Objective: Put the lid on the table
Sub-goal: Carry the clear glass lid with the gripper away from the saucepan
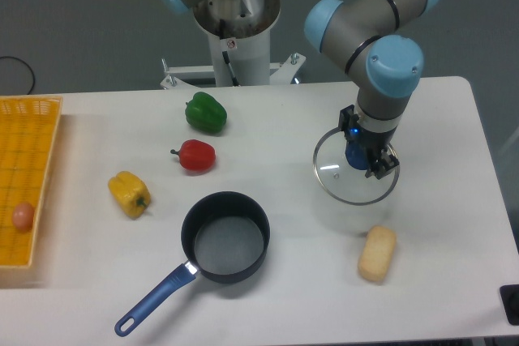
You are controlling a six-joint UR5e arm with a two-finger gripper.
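Lid [336,177]: round clear glass with thin metal rim, held by its blue centre knob in the claw [361,158], which is closed on the knob from above. Lid sits right of centre over the white surface [284,297], tilted slightly; its rim is clear of the surface. Arm comes down from the upper right, blue-capped wrist directly above the lid. Dark saucepan [225,237] with blue handle stands uncovered at front centre, well apart from the lid, handle pointing to the front left. Beige bread roll [378,253] lies near the lid, toward the front edge. Green pepper [205,113] and red pepper [195,155] lie left of the lid; yellow pepper [130,194] farther left. Yellow mesh tray [32,160] at the left edge holds one small egg [23,216].
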